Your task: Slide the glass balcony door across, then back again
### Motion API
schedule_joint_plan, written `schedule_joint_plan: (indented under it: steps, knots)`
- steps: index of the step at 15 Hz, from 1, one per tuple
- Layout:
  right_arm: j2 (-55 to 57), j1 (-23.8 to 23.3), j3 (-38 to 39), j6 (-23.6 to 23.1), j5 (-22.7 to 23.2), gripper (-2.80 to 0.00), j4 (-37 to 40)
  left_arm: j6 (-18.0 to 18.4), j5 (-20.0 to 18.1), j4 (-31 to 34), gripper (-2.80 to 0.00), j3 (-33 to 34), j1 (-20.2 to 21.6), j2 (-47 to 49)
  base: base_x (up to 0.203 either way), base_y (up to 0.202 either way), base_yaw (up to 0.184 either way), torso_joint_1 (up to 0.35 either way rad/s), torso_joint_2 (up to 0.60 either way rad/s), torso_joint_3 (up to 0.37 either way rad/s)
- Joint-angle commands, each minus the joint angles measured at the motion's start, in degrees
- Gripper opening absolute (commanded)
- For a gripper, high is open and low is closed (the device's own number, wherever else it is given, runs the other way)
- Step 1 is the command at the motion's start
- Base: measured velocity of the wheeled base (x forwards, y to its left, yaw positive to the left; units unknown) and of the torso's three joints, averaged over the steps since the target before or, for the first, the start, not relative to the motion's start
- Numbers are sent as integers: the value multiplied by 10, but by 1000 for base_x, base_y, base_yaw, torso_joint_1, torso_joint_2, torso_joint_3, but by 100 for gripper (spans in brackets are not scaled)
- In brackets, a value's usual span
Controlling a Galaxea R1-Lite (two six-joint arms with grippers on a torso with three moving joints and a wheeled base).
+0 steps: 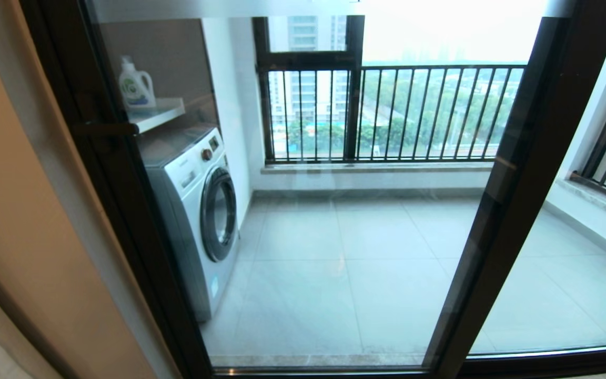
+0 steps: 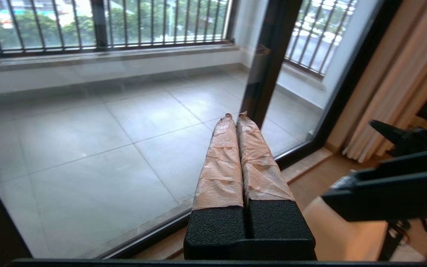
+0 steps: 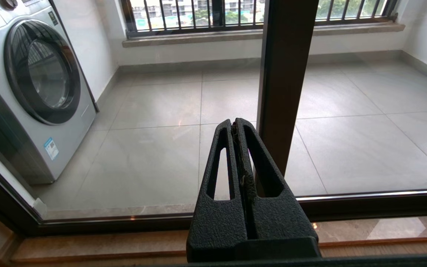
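Glass balcony door (image 1: 292, 221) fills most of the head view, dark frame. Its left upright sits against the beige wall (image 1: 13, 221) at the far left side of the opening. Short dark bar handle (image 1: 104, 129) on that upright. The door's right upright (image 1: 513, 173) overlaps the neighbouring dark-framed glass panel (image 1: 571, 273), which covers the right part of the opening.

Neither arm shows in head view.

Left gripper (image 2: 235, 115): fingers (image 2: 221, 163) wrapped in tan tape, pressed together tip to tip, nothing between them. Points toward the glass near the right upright, not touching door or handle, above the wood floor strip (image 2: 302, 163) by the bottom track.

Right gripper (image 3: 233, 121): black slotted fingers (image 3: 221, 163) closed flat against each other, nothing held. Aimed at the base of the upright, apart from the glass, on the room side of the track.

Behind glass: washing machine (image 1: 198, 210) at left on the balcony, detergent bottle (image 1: 135, 84) on a shelf (image 1: 158, 113) above it, grey tile floor (image 1: 345, 263), window w/ black railing bars (image 1: 392, 113) at the back. Curtain (image 2: 387, 85) at room side in left wrist view.
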Motion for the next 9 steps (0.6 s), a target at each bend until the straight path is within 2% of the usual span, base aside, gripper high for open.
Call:
schedule_joint_plan:
  steps: [1,2,5,6,8,9]
  knots:
    - [0,1,0,0,0,-280,0,3,48,55,-280,-39,-38,-37,0,0,0,0,0,0]
    - [0,1,-1,0,0,-280,0,5,93,62,-280,-39,-36,-47,0,0,0,0,0,0]
    - [0,0,0,0,0,-280,0,10,113,100,-280,-41,-17,-95,0,0,0,0,0,0]
    - [0,1,0,0,0,-280,0,34,117,110,-280,-37,-8,-117,0,0,0,0,0,0]
    - [0,1,0,0,0,-280,0,145,158,128,-280,4,-7,-151,0,0,0,0,0,0]
    - [0,1,0,0,0,-280,0,180,175,130,-280,38,-9,-167,0,0,0,0,0,0]
